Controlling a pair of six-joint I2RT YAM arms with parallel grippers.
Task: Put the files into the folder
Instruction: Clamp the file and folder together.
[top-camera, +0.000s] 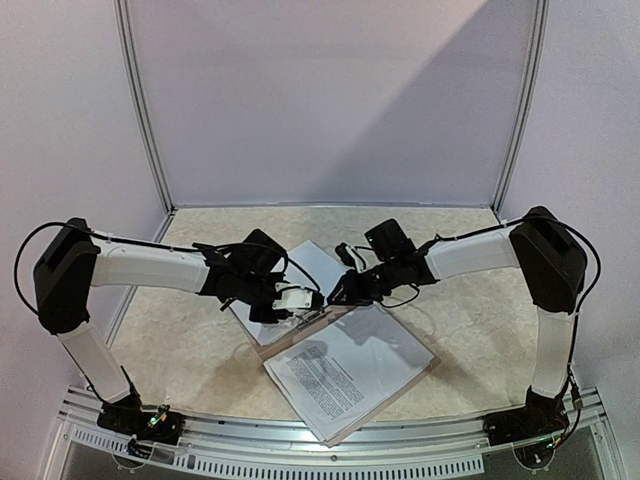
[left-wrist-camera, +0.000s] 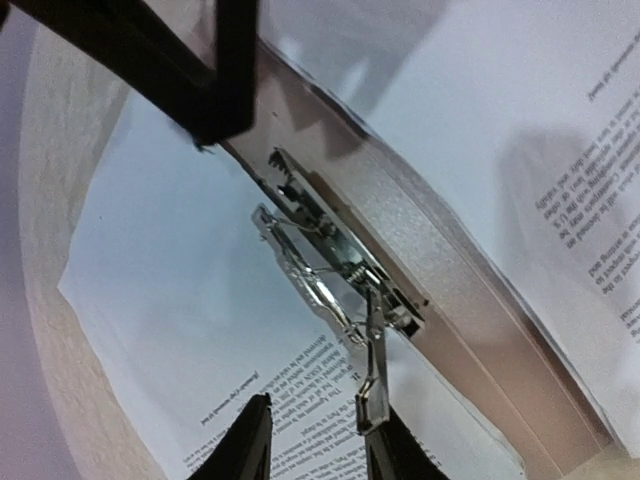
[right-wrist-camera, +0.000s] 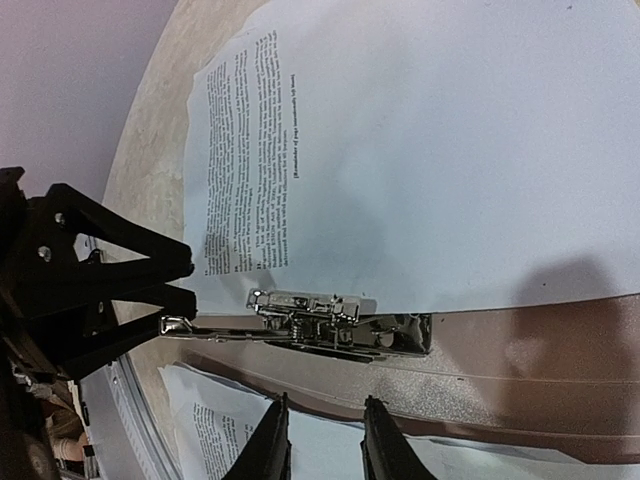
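Top external view is showing the folder (right-wrist-camera: 560, 340) lying open on the bench (top-camera: 190, 350), files (top-camera: 345, 375) spreading over both halves, its clip (right-wrist-camera: 330, 320) at the spine. Left jaws are standing part-open around the clip's raised lever; right jaws are hovering part-open, gripping nothing.

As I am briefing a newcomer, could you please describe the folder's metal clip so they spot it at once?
On the table lies the open tan folder, with printed sheets on both halves. Along its bare centre strip sits the clip: the only shiny silver metal part, with a spring and a long thin lever, among flat paper and card.
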